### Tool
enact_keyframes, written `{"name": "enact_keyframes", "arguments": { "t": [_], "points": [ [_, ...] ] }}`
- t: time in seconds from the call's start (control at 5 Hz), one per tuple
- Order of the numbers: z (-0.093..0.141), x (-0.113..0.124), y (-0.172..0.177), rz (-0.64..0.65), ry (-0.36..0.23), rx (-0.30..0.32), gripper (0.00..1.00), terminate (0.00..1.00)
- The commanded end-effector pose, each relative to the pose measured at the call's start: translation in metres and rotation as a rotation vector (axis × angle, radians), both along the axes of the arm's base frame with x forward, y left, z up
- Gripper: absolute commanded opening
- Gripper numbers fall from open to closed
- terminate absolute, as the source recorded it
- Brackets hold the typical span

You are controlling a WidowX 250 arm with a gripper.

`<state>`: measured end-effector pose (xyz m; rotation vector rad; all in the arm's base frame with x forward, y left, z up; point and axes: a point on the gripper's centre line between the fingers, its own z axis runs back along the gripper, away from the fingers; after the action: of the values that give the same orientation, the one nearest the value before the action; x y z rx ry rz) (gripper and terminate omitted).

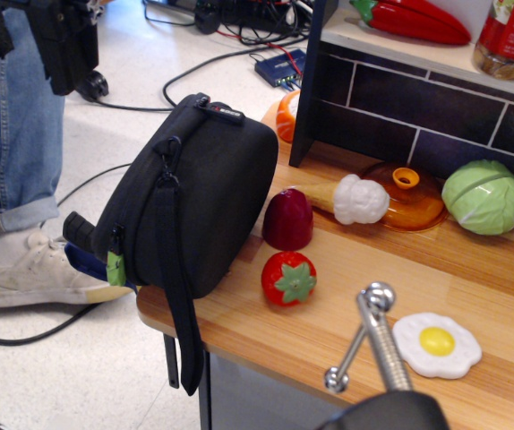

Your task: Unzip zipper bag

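Note:
The zipper bag (208, 193) is a large black fabric case standing on edge at the left end of the wooden table (472, 269), partly overhanging it. Its zipper runs along the edge facing the camera, with a small green pull tag (115, 268) at the lower left. A black webbing strap (183, 322) hangs down past the table edge. My gripper (356, 339) shows at the top left as two black fingers. It is to the upper left of the bag, off the table's left end, and holds nothing. It is open.
Toy foods lie right of the bag: a strawberry (287, 278), a dark red piece (287, 219), a white piece (359, 199), an orange lid (409, 193), a cabbage (484, 197), a fried egg (436, 345). A dark shelf post (309, 81) stands behind. A person's leg (20, 116) and cables are at left.

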<state>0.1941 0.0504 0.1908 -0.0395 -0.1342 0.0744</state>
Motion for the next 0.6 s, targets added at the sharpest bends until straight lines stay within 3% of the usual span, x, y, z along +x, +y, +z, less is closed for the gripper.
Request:
{"name": "enact_keyframes", "arguments": {
  "t": [0.0,0.4],
  "points": [
    [0.0,0.0,0.0,0.0,0.0,0.0,1.0,0.0],
    [-0.054,-0.01,-0.011,0.011,0.039,0.076,1.0,0.0]
  ]
}}
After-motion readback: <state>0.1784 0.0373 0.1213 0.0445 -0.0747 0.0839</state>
